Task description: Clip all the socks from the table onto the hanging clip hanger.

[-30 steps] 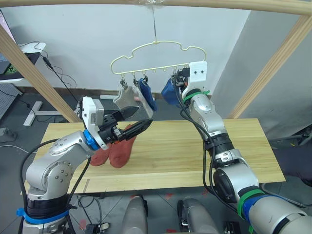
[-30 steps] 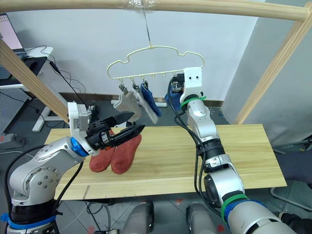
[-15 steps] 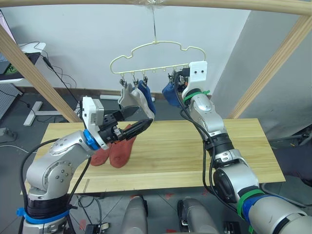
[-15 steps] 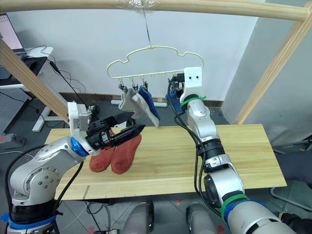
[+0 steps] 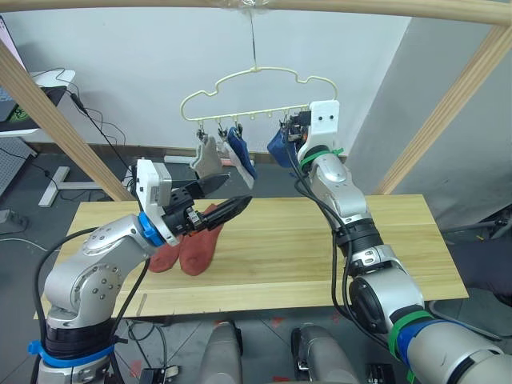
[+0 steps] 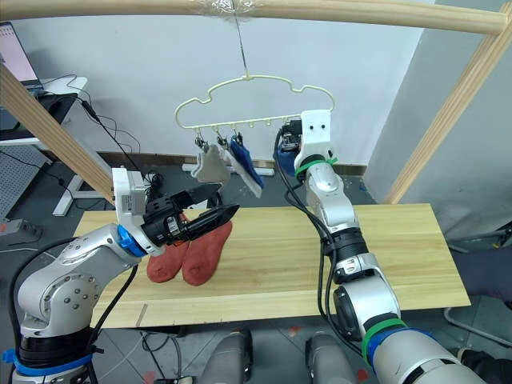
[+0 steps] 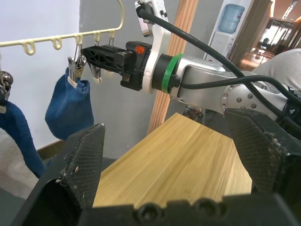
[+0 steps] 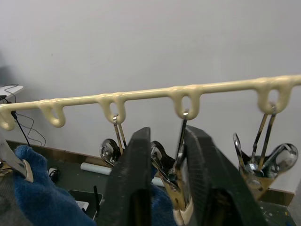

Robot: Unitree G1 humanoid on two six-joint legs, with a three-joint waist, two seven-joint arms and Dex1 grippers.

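Observation:
The pale-yellow clip hanger [image 5: 254, 74] hangs from the top pole. Two light grey socks [image 5: 206, 157] and a blue sock [image 5: 241, 154] are clipped at its left. My right gripper [image 5: 286, 130] is raised at the hanger's right end, shut on a metal clip [image 8: 175, 186]. A second blue sock [image 5: 278, 149] hangs under that clip. My left gripper [image 5: 221, 197] is open and empty, held above two rust-red socks [image 5: 200, 245] lying side by side on the left part of the table [image 5: 400, 240].
Slanted wooden poles [image 5: 56, 120] [image 5: 452, 100] of the frame stand on both sides of the table, and a crossbar [image 5: 360, 6] runs overhead. A desk with cables [image 5: 48, 84] is at the far left. The table's right half is bare wood.
The grey and blue socks on the left have swung slightly up and to the right as the hanger rocked. The right-hand blue sock hangs about as high as before. My left gripper has stayed put.

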